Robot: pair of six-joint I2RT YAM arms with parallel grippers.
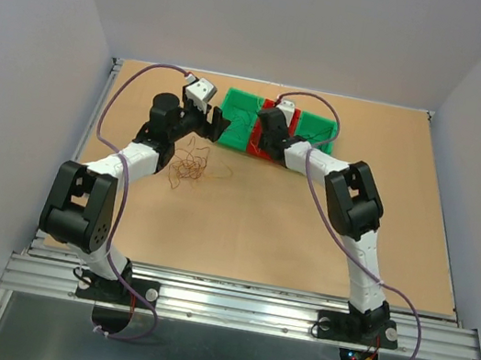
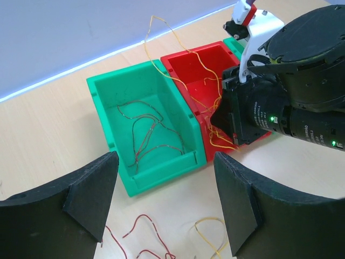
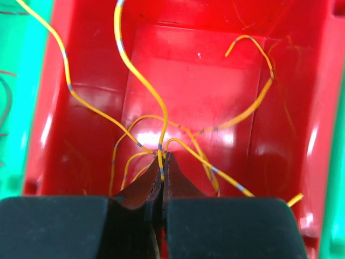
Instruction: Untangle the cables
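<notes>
clamping its jaws on one thin orange-yellow wire strand [image 3: 117,38] over the red plastic bin [image 3: 188,65], the right gripper [image 3: 163,162] likely sorts by colour; left gripper [image 2: 164,199] hovers, jaws apart.

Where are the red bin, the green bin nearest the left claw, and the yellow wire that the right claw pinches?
red bin [image 2: 207,63], left wrist view, on its far inner wall.
green bin [image 2: 161,178], left wrist view, on its front wall.
yellow wire [image 3: 162,132], right wrist view, on the strand above the right claw [image 3: 163,157].
</notes>
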